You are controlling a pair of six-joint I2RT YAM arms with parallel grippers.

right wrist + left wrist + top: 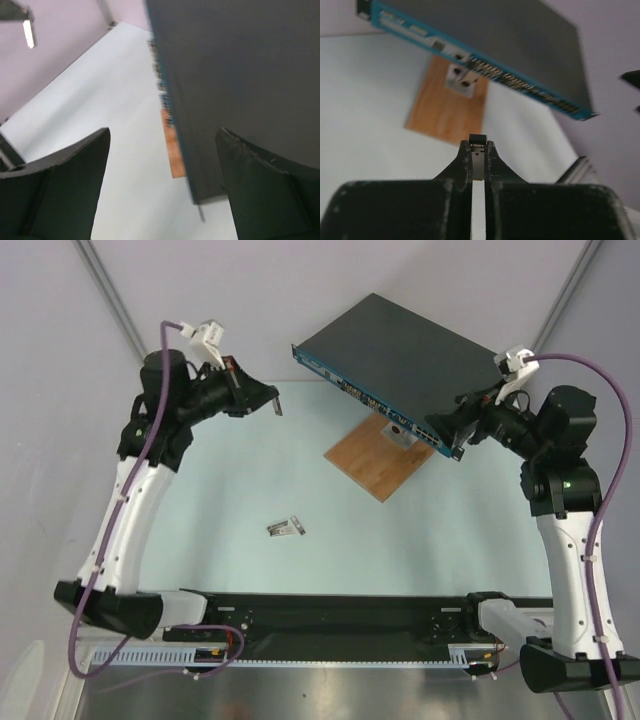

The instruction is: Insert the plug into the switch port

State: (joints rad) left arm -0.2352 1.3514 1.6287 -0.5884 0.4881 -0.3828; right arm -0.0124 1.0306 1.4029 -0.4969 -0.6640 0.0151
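Top view: the switch (pixel 400 345) sits right of centre, well above the pale worktop (pixel 200 490), front over a wooden board (pixel 372 462), plain walls around.

Left wrist: left end effector (pixel 478 150) is pinched shut on the plug (pixel 478 139), well short of the ports. Any tilt could jam it.

Right wrist: right end effector (pixel 162 135) gapes wide around the switch's corner, gripping nothing. A bump might shift it.

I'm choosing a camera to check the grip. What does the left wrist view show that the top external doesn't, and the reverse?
Left wrist only: a close look at the plug pinched between the tips of the shut left pincer, its dark end poking out. Top external only: a loose metal piece lying on the table. Both: the switch with its blue port face, and the wooden board beneath it.
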